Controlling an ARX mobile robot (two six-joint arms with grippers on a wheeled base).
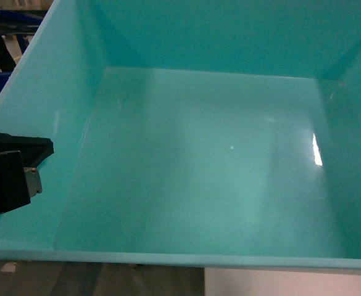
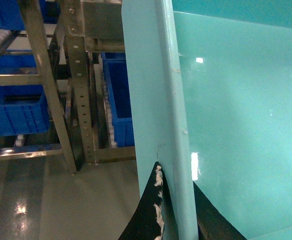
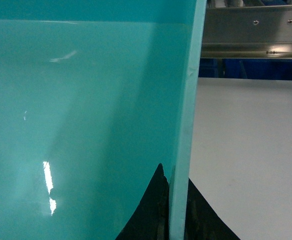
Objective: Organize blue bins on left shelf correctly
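One light turquoise blue bin (image 1: 199, 185) fills the head view, its glossy inside facing the camera. My left gripper (image 2: 178, 200) is shut on the bin's left wall (image 2: 150, 100), one black finger outside and one inside. In the head view this gripper (image 1: 29, 169) shows as a black block at the bin's left rim. My right gripper (image 3: 177, 202) is shut on the bin's right wall (image 3: 185, 125) in the same way; the head view does not show it. The left shelf (image 2: 81, 100), a shiny steel rack, stands just beyond the bin in the left wrist view.
Darker royal-blue ribbed bins (image 2: 16, 115) (image 2: 118, 100) sit on the rack's lower levels. A steel rail (image 3: 250, 35) crosses the top of the right wrist view above a pale grey surface (image 3: 245, 150). Grey floor (image 2: 46, 200) lies below the rack.
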